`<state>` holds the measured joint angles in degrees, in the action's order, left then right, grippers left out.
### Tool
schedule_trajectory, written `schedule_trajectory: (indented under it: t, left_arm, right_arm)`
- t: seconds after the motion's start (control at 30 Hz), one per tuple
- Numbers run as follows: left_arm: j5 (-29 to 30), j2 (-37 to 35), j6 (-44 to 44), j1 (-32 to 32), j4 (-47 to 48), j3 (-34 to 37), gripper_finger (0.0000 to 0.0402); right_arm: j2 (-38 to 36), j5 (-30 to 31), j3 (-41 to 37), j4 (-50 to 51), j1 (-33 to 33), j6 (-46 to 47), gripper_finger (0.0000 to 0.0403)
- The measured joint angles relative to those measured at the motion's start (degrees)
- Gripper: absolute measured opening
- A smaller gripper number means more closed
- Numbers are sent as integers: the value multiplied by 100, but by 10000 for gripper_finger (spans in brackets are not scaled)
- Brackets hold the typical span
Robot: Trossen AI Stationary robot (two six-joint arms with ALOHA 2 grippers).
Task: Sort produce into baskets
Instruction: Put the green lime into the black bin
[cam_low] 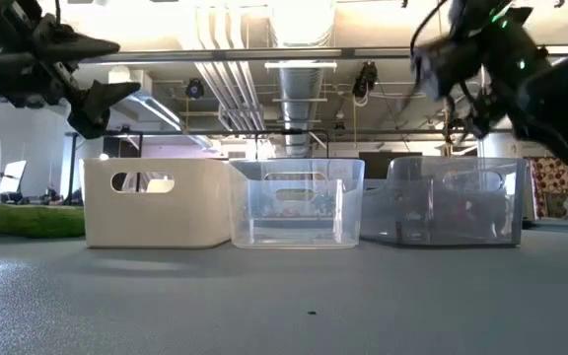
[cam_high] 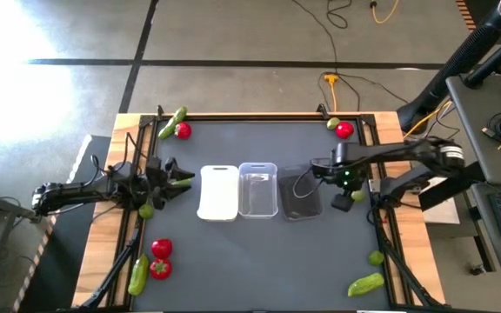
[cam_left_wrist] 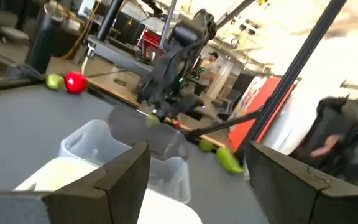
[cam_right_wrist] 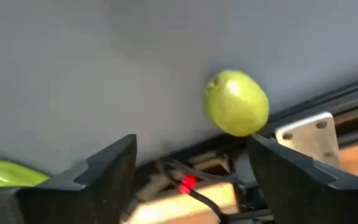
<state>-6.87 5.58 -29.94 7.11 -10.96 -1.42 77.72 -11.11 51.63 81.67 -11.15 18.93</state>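
Currently all three baskets look empty: opaque white tray (cam_high: 218, 192), clear tray (cam_high: 257, 189), smoky grey tray (cam_high: 300, 194) in a row at the middle of the dark mat (cam_high: 259, 261). Right gripper (cam_right_wrist: 191, 165), jaws wide and empty, faces a round yellow-green lime (cam_right_wrist: 236, 102) by the mat's edge; next: descend, close. Left gripper (cam_high: 183, 177) open, empty, beside the white tray. Workshop behind.

tomatoes (cam_high: 183, 130): 4 | cucumbers (cam_high: 365, 283): 4 | limes (cam_high: 376, 257): 4 | baskets (cam_high: 218, 192): 3
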Motion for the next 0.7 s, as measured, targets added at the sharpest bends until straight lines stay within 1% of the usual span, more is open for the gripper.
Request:
schedule_trajectory:
  t: [0.1, 0.23, 0.4, 0.5, 0.6, 0.7]
  left_arm:
    - [13, 0, -82, 1, -24, -131, 246]
    - [15, 0, -84, 0, -6, -302, 246]
    - [17, 7, -91, 0, -6, -505, 246]
    - [22, 8, -386, 0, -8, -636, 246]
    - [17, 7, -727, 0, -7, -785, 246]
    - [-2, 11, -830, 0, 2, -912, 246]
  right_arm:
    - [402, 15, -94, -18, -10, -330, 318]
    - [755, 63, -337, -17, -4, -700, 324]
    - [994, 593, -651, -126, -3, -564, 318]
    - [1022, 619, -737, -506, -3, -471, 312]
    - [1088, 660, -792, -718, -3, -474, 305]
    - [1202, 669, -943, -772, -3, -496, 298]
